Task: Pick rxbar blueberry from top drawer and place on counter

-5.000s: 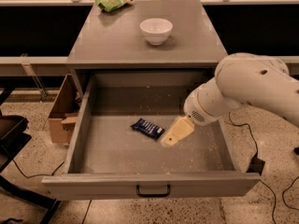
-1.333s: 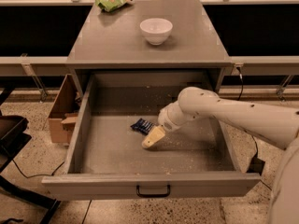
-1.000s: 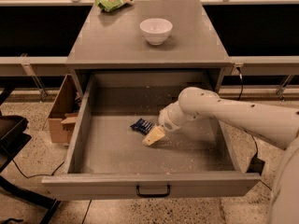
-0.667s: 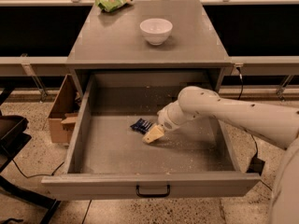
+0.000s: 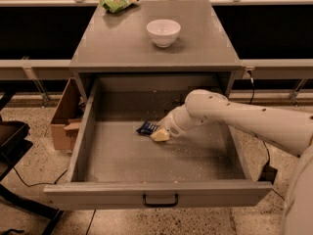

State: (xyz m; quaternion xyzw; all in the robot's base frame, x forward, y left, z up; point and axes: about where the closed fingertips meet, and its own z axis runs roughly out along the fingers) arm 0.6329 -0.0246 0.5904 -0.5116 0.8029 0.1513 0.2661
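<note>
The top drawer stands pulled open below the counter, which carries a white bowl and, at its far left corner, a green snack bag. The white arm reaches in from the right, setting the gripper low against the right end of the rxbar blueberry, which lies near the middle of the drawer floor. Whether the gripper has hold of the bar cannot be told.

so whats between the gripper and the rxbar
Nothing: in the camera view the gripper sits at the rxbar blueberry inside the top drawer, no gap showing.
</note>
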